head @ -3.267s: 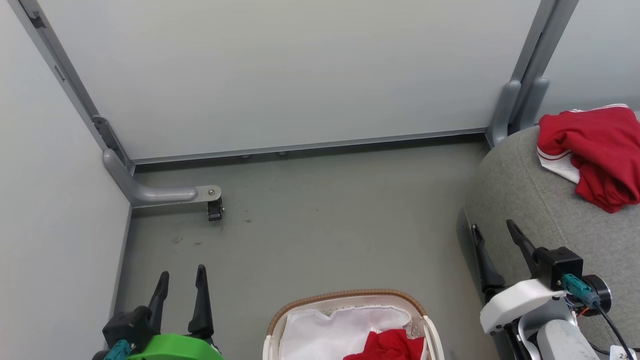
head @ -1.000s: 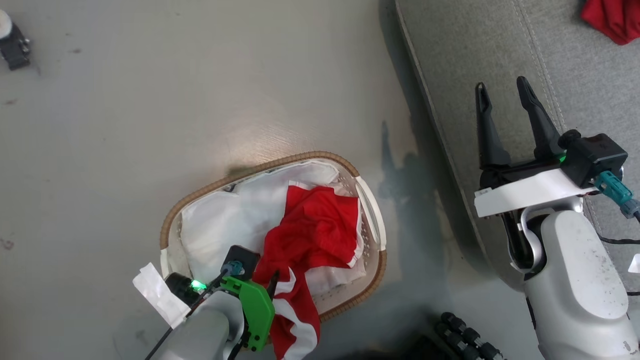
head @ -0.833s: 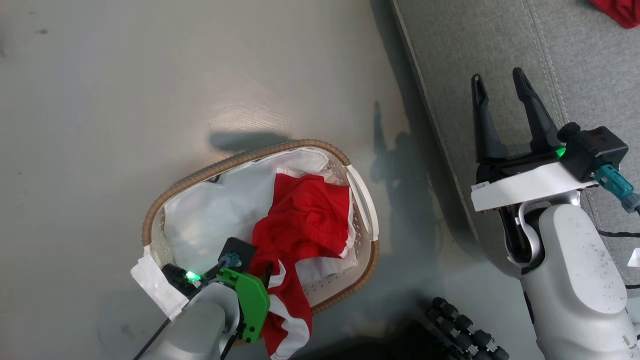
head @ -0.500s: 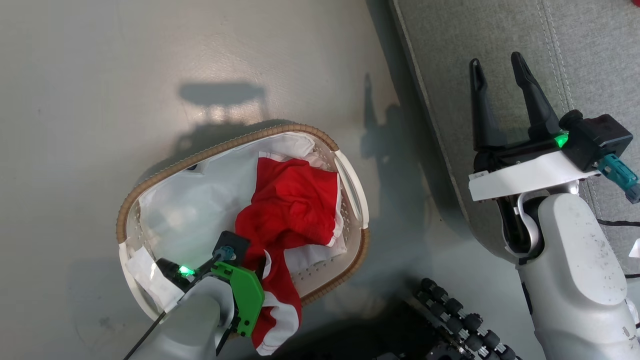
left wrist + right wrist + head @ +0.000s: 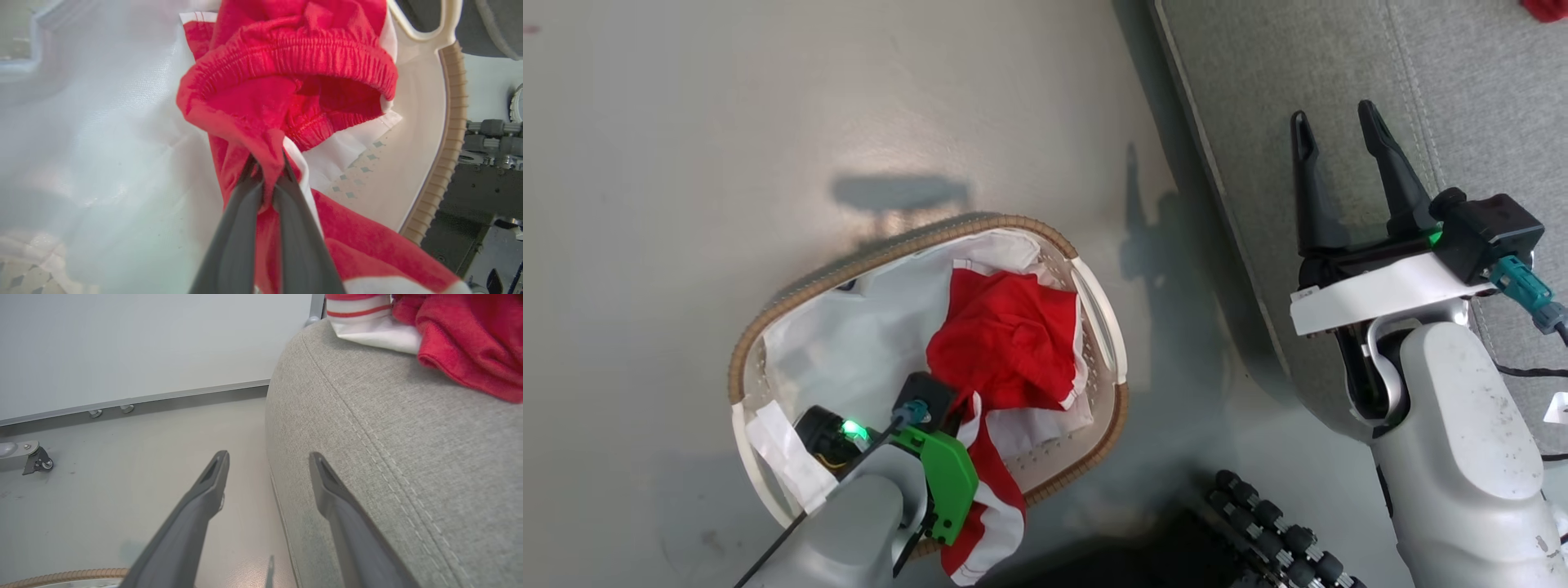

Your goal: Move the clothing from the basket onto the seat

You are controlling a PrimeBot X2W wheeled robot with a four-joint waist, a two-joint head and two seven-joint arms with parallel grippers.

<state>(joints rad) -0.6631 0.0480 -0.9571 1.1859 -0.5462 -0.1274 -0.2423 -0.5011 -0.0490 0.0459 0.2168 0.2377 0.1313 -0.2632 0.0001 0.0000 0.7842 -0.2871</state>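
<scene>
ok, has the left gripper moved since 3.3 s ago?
Yes. Then the left gripper hung open over the floor, left of the basket and outside its rim; now it is within that rim, shut on the clothing.

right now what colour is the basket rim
The basket rim is brown with a woven look, over a white body. The head view shows it best.

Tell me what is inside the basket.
Inside the basket: a white cloth liner and the red clothing, pinched by the left end effector. Whatever lies under the clothing is covered.
</scene>
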